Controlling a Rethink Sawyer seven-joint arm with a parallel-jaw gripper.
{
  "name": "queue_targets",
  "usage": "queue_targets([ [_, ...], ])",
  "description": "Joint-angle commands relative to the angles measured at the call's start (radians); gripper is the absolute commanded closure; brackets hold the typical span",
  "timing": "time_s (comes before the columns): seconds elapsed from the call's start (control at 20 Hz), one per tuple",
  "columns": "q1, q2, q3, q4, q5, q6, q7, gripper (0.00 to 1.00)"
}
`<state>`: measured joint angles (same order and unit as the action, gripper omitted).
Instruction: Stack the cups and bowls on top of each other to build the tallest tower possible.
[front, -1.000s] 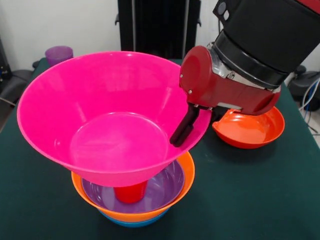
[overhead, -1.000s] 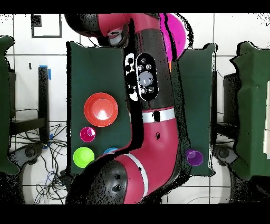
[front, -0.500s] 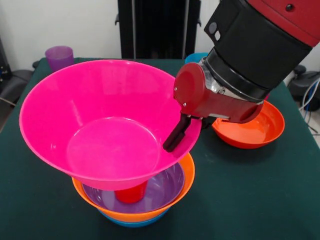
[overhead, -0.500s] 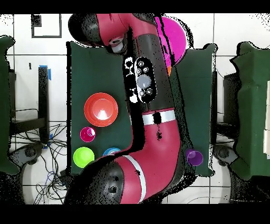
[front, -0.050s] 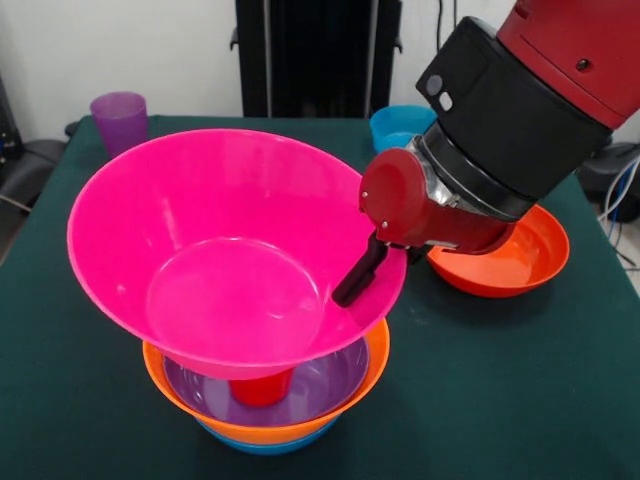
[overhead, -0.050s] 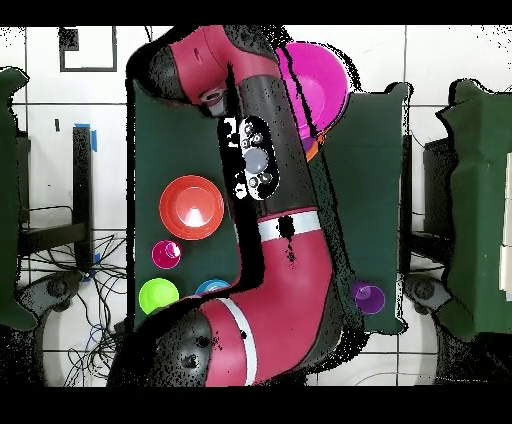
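Note:
My gripper (front, -0.050s: 364, 268) is shut on the right rim of the large pink bowl (front, -0.050s: 230, 250), with one black finger inside the bowl. The pink bowl hangs tilted, directly over the tower. The tower is a blue bowl (front, -0.050s: 265, 446) at the bottom, an orange bowl (front, -0.050s: 376, 350) in it, a purple bowl (front, -0.050s: 332, 374) inside that, and a red cup (front, -0.050s: 262, 388) upside down in the middle. The pink bowl's base sits at the cup's top; I cannot tell whether they touch. In the overhead view the arm covers only the left part of the pink bowl (overhead, -0.050s: 325, 80).
A red-orange bowl (front, -0.050s: 500, 262) lies right of the tower, also seen from above (overhead, -0.050s: 191, 207). A small blue bowl (front, -0.050s: 398, 124) and a purple cup (front, -0.050s: 119, 118) stand at the far side. From above, a green bowl (overhead, -0.050s: 158, 296) and a magenta cup (overhead, -0.050s: 166, 254) show.
The pink bowl has shifted right and come down a little over the tower, held by the gripper. The arm's wrist has swung with it. The other bowls and cups stayed put.

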<state>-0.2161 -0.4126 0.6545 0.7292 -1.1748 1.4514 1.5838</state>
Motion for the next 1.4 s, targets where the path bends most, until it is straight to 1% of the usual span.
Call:
queue_targets([
  [0.05, 0.043, 0.017, -0.078, 0.07, 0.017, -0.016, 0.026, 1.0],
  [0.25, 0.052, 0.028, -0.087, 0.046, 0.027, -0.022, 0.014, 1.0],
  [0.4, 0.051, 0.028, -0.088, 0.035, 0.039, -0.022, -0.021, 1.0],
  [0.65, 0.032, 0.01, -0.09, 0.054, 0.076, -0.042, -0.065, 1.0],
  [0.95, -0.006, 0.028, -0.079, 0.052, 0.107, -0.105, -0.102, 1.0],
  [1.2, -0.038, 0.016, -0.093, 0.106, 0.144, -0.165, -0.108, 1.0],
  [1.4, -0.057, 0.024, -0.096, 0.125, 0.167, -0.213, -0.123, 1.0],
])
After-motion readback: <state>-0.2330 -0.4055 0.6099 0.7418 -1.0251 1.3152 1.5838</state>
